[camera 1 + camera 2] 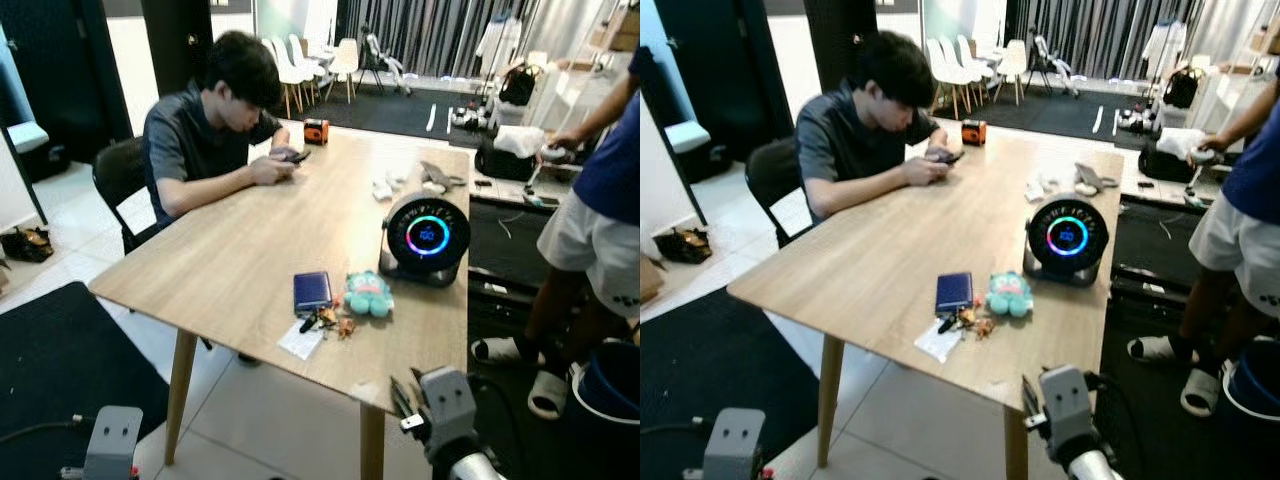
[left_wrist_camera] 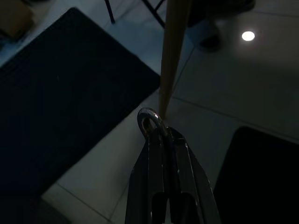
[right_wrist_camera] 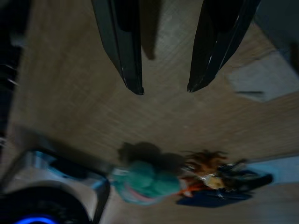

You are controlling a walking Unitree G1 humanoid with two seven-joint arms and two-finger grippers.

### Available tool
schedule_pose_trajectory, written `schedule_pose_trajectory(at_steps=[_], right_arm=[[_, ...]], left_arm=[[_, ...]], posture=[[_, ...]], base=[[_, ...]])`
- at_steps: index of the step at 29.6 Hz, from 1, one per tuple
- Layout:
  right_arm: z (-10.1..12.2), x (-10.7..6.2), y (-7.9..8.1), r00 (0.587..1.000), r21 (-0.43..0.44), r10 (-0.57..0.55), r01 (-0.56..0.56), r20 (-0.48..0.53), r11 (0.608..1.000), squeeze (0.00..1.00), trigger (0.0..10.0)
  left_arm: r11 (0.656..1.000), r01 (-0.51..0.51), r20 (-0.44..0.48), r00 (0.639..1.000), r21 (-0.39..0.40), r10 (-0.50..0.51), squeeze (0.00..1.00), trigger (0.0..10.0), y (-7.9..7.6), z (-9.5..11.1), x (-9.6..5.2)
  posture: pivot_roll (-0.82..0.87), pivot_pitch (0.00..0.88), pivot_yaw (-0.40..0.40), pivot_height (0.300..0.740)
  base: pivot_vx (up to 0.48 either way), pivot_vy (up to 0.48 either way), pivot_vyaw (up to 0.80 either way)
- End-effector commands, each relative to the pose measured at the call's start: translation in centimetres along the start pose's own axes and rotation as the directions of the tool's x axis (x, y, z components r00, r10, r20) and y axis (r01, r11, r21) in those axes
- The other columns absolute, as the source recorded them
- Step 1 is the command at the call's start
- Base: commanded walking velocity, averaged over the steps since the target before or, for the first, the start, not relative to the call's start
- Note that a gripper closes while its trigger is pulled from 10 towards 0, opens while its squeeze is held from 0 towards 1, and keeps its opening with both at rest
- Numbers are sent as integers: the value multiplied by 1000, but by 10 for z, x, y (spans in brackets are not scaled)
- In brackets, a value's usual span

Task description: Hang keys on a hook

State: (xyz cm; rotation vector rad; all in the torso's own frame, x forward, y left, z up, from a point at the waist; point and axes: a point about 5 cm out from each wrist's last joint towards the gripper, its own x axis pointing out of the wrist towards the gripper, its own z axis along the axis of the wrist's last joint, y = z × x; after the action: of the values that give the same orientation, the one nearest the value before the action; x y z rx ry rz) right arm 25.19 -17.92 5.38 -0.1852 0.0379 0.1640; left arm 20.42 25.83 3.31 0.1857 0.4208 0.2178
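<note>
right gripper (image 3: 164, 88) hovers spread above the bench (image 1: 230, 260); keys (image 1: 322, 320) lie beside a teal plush (image 1: 368, 294). closing off-centre would likely snag the plush. left gripper (image 2: 156, 130) closed on a metal hook.

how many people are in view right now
2. One person sits at the far left side of the table, looking down at a phone. Another person stands at the right edge, partly cut off by the frame. Others may be hidden.
</note>
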Motion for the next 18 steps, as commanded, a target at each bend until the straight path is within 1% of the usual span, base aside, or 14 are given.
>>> schedule_pose_trajectory(at_steps=[1, 2, 4, 6, 7, 8, 9, 10, 11, 12, 14, 15, 16, 18], right_arm=[[-46, -29, -22, 964, 11, -111, 117, -242, 993, 0, 10000], [-41, -28, -28, 966, -6, -136, 138, -218, 990, 0, 10000], [-13, -20, -61, 958, -51, -269, 266, -96, 963, 0, 10000], [8, -17, -87, 931, -62, -365, 363, -14, 930, 0, 10000], [14, -18, -97, 917, -70, -399, 399, 8, 914, 0, 10000], [17, -19, -103, 908, -75, -419, 420, 22, 904, 0, 10000], [20, -22, -115, 886, -82, -463, 464, 34, 882, 0, 10000], [20, -22, -115, 886, -82, -463, 464, 34, 882, 0, 10000], [21, -25, -123, 869, -82, -494, 495, 41, 865, 0, 10000], [21, -25, -123, 869, -82, -494, 495, 41, 865, 0, 10000], [28, -31, -138, 832, -79, -551, 554, 62, 829, 0, 10000], [28, -31, -138, 832, -79, -551, 554, 62, 829, 0, 10000], [31, -32, -142, 821, -73, -566, 570, 70, 818, 0, 10000], [34, -32, -145, 815, -65, -575, 579, 73, 813, 0, 10000]], left_arm=[[1000, -3, 17, 1000, -16, 3, 0, 10000, 3, 3, 0], [1000, -5, 24, 1000, -17, 5, 0, 10000, 4, 4, 1], [1000, 1, 64, 998, -20, 0, 0, 10000, 5, 14, 6], [1000, 14, 88, 996, -22, -12, 0, 10000, 2, 20, 9], [1000, 21, 97, 995, -18, -19, 0, 10000, 0, 22, 11], [1000, 25, 102, 994, -16, -23, 0, 10000, -1, 22, 12], [999, 31, 108, 994, -11, -30, 0, 10000, -2, 22, 13], [999, 31, 108, 994, -11, -30, 0, 10000, -2, 22, 13], [999, 37, 112, 993, -8, -36, 0, 10000, -4, 21, 14], [999, 37, 112, 993, -8, -36, 0, 10000, -4, 21, 14], [999, 43, 113, 993, -6, -42, 0, 10000, -5, 21, 15], [999, 43, 113, 993, -6, -42, 0, 10000, -5, 21, 15], [999, 44, 113, 993, -5, -43, 0, 10000, -5, 20, 15], [999, 45, 113, 993, -6, -44, 0, 10000, -6, 20, 15]], posture=[[57, 126, 22, 740], [61, 127, 21, 740], [51, 130, 24, 740], [44, 131, 27, 740], [44, 131, 27, 740], [44, 131, 27, 740], [32, 129, 32, 740], [32, 129, 32, 740], [30, 129, 33, 740], [30, 129, 33, 740], [30, 129, 33, 740], [30, 129, 33, 740], [30, 129, 33, 740], [29, 127, 28, 740]], base=[[0, 0, 0], [0, 0, 0], [0, 0, 0], [0, 0, 0], [0, 0, 0], [0, 0, 0], [0, 0, 0], [0, 0, 0], [0, 0, 0], [0, 0, 0], [0, 0, 0], [0, 0, 0], [0, 0, 0], [0, 0, 0]])
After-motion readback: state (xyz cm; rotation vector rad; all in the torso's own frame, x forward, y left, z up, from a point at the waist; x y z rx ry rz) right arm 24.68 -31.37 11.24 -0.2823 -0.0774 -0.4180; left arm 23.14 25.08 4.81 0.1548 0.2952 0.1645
